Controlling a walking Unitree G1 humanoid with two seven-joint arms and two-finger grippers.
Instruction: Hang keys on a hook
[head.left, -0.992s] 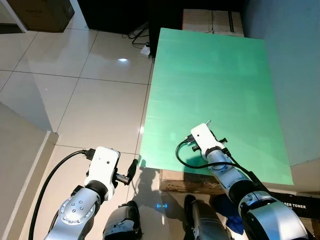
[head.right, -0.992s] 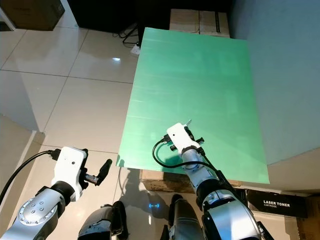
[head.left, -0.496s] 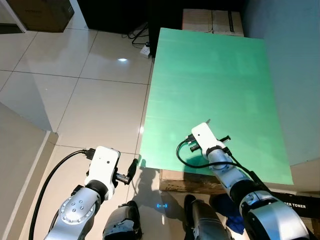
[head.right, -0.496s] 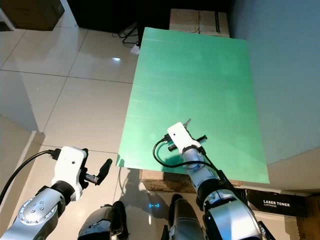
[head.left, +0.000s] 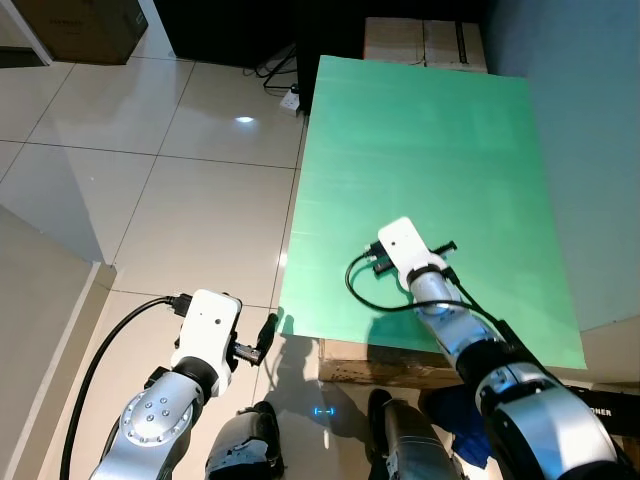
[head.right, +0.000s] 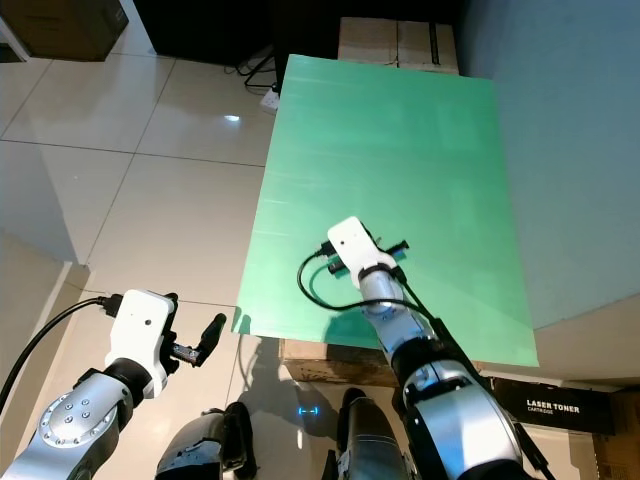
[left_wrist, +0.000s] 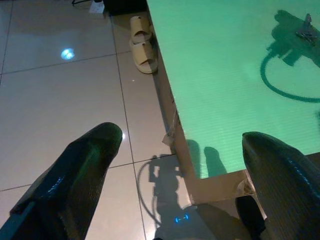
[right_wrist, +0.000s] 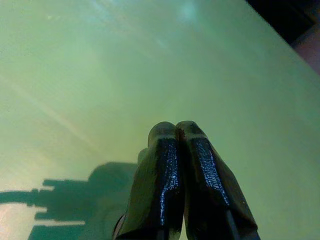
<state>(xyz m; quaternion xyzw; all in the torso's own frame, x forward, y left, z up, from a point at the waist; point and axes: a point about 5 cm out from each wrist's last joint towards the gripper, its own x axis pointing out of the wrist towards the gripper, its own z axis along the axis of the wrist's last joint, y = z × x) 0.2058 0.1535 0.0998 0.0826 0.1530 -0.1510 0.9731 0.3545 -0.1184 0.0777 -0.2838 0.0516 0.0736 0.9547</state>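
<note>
A large green board (head.left: 430, 150) lies flat on a cardboard box. My right gripper (right_wrist: 176, 129) hovers low over the board's near half, its two black fingers (right_wrist: 165, 165) pressed together, shut, with nothing showing between the tips. Its white wrist (head.left: 402, 243) and black cable loop sit above the board. A small grey metal-looking piece (left_wrist: 305, 34) shows by the arm's shadow, too small to tell what it is. My left gripper (left_wrist: 181, 136) is open and hangs over the floor beside the board's near left corner (head.left: 283, 318).
Pale slippers (left_wrist: 142, 42) lie on the tiled floor against the board's left side. A power strip (head.left: 292, 100) and cables sit by the far left corner, cardboard boxes (head.left: 425, 45) behind the board. A blue-grey wall (head.left: 590, 150) runs along the right, with a toner box (head.right: 555, 408) below.
My right wrist has moved forward over the green board and turned a little. The left arm has stayed where it was.
</note>
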